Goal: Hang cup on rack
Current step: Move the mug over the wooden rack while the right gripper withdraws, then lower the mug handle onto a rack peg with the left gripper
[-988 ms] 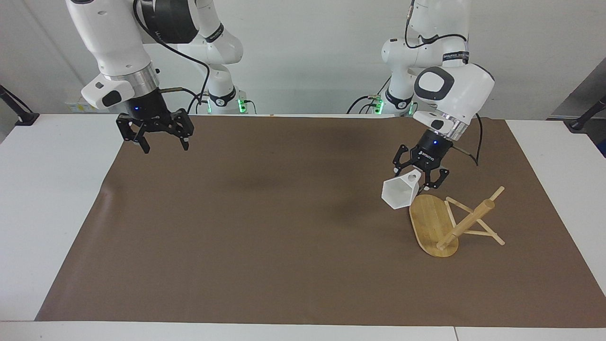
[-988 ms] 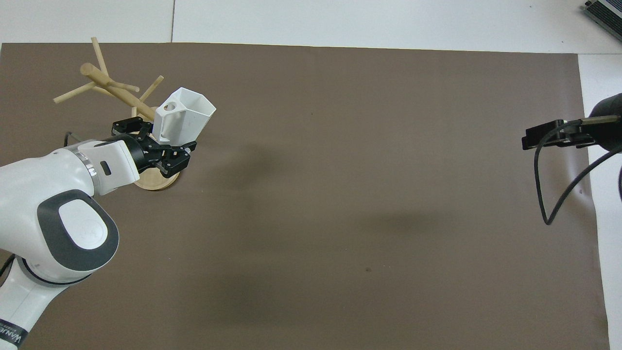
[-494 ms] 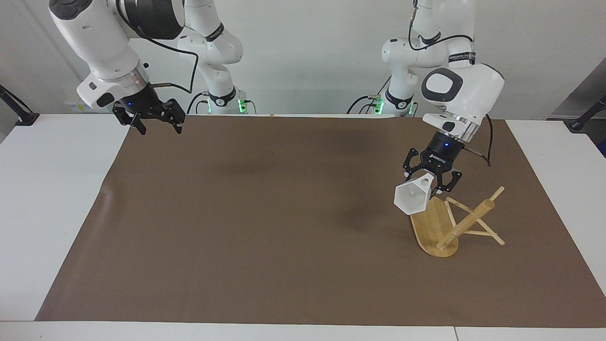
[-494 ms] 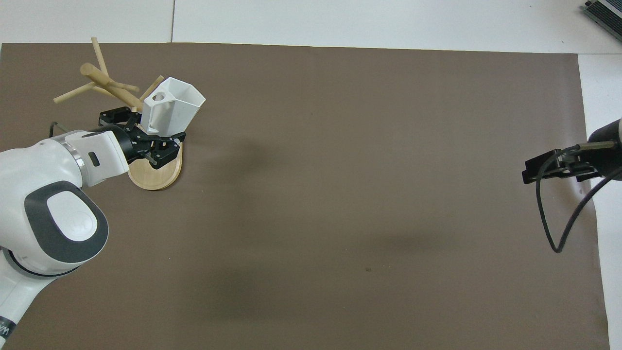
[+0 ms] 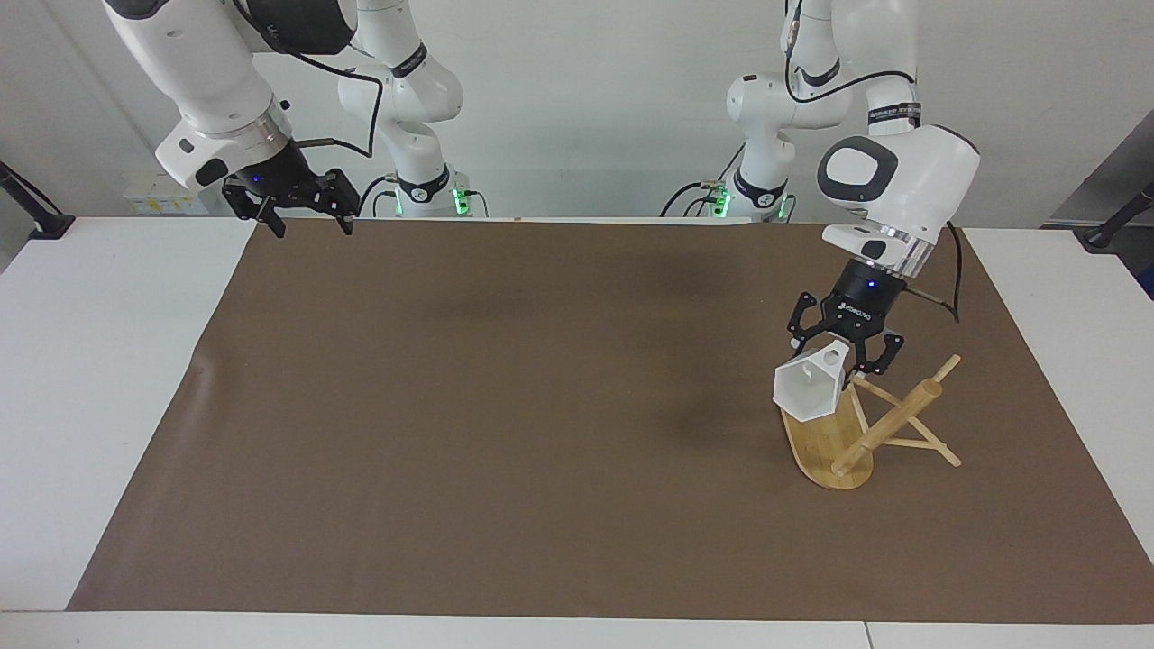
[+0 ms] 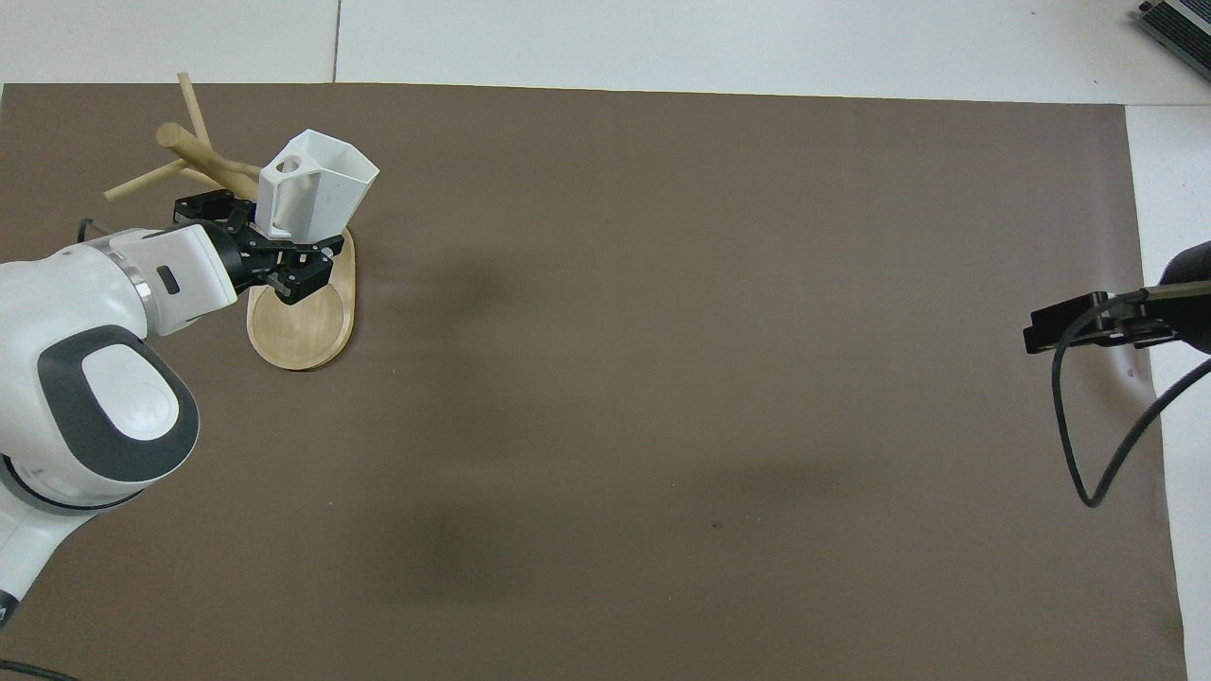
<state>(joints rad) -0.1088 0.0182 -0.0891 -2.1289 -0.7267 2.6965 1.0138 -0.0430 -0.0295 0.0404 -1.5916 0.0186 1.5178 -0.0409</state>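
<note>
**One cup in my left pinch, right over the rack**

My left gripper (image 5: 844, 354) is up in the air, jaws pinching the cup (image 5: 809, 388) by its blocky handle, and the round hole through that handle shows plainly. The cup is one piece of matte white, all flat facets and hard angles, its hexagonal rim tipped away from my jaws. It sticks out past them, over the base of the rack (image 5: 867, 430).

That rack sits just under my jaws at the left arm's end of the table, and it is light bamboo: a flat, smooth oval base, one thick round post leaning away from my grip, thin round pegs sticking off it. I count four pegs in the overhead view; the cup may be covering more. Whether the cup touches the nearest peg, I cannot tell.

Under everything lies a brown mat (image 5: 505, 424), smooth and dull, one sheet, with a slight ripple at its edge toward the right arm's end. The white table (image 5: 108, 361) shows around it.

My right gripper (image 5: 305, 209) waits well apart from my left jaws, over the mat's edge at its own end, fingers spread wide with nothing between them.

One cup, one rack.
</note>
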